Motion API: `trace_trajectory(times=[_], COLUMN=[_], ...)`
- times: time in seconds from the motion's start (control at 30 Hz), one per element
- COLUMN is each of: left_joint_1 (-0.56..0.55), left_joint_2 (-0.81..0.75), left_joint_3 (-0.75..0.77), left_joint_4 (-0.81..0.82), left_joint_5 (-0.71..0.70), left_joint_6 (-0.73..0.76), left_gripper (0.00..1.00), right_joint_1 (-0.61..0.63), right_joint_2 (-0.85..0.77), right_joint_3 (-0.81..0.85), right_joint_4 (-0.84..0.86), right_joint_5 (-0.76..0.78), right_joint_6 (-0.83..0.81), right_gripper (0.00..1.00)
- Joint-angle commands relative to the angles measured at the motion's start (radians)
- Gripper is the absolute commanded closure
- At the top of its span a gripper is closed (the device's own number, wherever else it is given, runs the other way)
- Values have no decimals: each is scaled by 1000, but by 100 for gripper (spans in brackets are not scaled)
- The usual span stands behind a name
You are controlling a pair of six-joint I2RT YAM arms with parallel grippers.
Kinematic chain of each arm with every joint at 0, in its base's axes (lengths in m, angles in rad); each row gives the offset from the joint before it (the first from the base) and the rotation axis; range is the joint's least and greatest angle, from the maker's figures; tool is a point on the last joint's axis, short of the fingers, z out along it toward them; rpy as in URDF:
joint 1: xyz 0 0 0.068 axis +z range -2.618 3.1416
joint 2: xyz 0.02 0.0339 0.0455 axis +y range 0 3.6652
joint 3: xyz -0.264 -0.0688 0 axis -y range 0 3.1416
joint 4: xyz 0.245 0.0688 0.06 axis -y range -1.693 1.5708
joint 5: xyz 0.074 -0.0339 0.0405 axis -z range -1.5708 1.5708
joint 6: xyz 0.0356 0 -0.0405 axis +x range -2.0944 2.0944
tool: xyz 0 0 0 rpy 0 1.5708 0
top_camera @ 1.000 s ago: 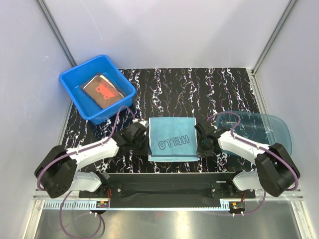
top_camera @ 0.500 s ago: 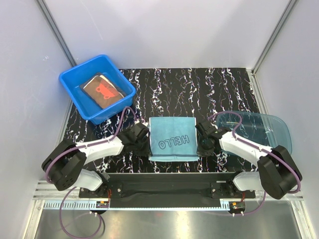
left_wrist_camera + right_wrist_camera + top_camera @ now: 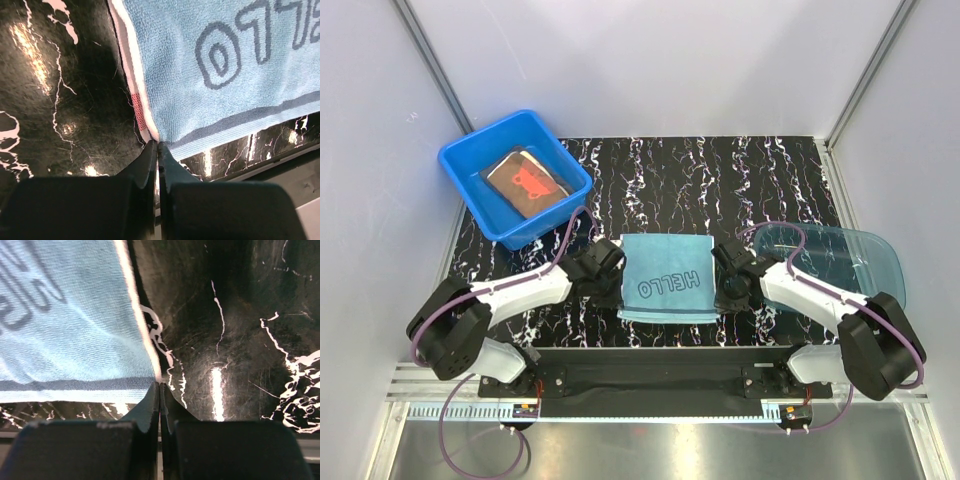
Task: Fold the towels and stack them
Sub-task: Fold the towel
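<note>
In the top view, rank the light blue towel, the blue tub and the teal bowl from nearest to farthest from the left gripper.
1. The light blue towel, its left edge pinched by the left gripper.
2. The blue tub, back left.
3. The teal bowl, far right.

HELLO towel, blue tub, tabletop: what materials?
Light blue HELLO towel: looped terry cloth, matte, pile visible. Blue tub: likely moulded plastic, smooth with sheen. Tabletop: glossy black white-veined surface, glare streaks; marble or printed laminate, unclear.
</note>
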Motion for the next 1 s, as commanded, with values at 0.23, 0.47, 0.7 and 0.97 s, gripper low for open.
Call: trace_trajectory(times=[0.23,0.47,0.7,0.97], left_joint_1=[-4,-3,-6,-6], left_joint_2=[15,17,-65,-7], left_joint_3=[106,80,39,-76], left_joint_4=[-83,-49,-128,19], left_joint_5=[-23,20,-40,26], left_joint_6=[56,47,64,62], left_gripper=[92,100,100,100], right_joint_1=[9,9,7,9], right_joint_2=[-43,-45,-78,-31], right_joint_3=[115,103,37,-68], right_joint_4=[-68,-48,-32,59], right_joint_5=[7,-16,-66,-104], right_joint_6=[-31,-30,33,73], right_gripper=[100,100,100,100])
